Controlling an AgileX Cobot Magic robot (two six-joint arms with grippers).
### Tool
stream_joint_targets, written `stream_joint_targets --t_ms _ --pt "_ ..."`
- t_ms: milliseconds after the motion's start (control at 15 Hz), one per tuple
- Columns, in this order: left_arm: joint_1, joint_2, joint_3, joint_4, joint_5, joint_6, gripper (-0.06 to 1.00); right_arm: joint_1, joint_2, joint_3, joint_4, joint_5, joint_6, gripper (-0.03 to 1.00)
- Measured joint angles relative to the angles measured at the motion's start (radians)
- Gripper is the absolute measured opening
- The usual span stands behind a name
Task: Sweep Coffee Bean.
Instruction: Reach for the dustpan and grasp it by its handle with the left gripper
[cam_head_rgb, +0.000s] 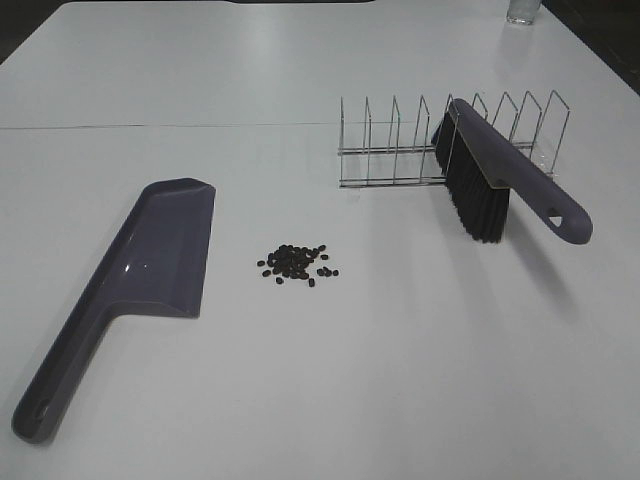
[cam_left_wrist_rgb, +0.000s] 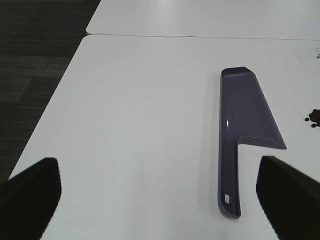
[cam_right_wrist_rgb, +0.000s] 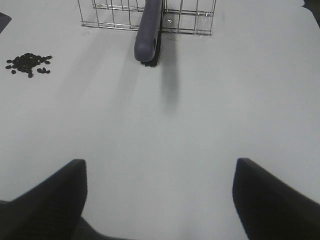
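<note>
A small pile of dark coffee beans (cam_head_rgb: 297, 263) lies on the white table near the middle; it also shows in the right wrist view (cam_right_wrist_rgb: 29, 63) and at the edge of the left wrist view (cam_left_wrist_rgb: 314, 117). A purple dustpan (cam_head_rgb: 130, 285) lies flat to the left of the beans, also in the left wrist view (cam_left_wrist_rgb: 245, 130). A purple brush with black bristles (cam_head_rgb: 495, 180) leans in a wire rack (cam_head_rgb: 400, 150), its handle end showing in the right wrist view (cam_right_wrist_rgb: 149, 37). My left gripper (cam_left_wrist_rgb: 160, 195) and right gripper (cam_right_wrist_rgb: 160, 200) are open, empty, and well short of these things.
A clear glass (cam_head_rgb: 522, 12) stands at the far right edge of the table. A seam between two tabletops (cam_head_rgb: 160, 126) runs across behind the rack. Dark floor (cam_left_wrist_rgb: 35, 60) lies past the table's left edge.
</note>
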Motion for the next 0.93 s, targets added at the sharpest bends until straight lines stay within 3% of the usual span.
stream_joint_targets --t_ms 933 --pt "0.000 0.000 0.000 0.000 0.000 0.003 0.99 0.000 0.000 0.000 0.000 0.000 0.000 0.70"
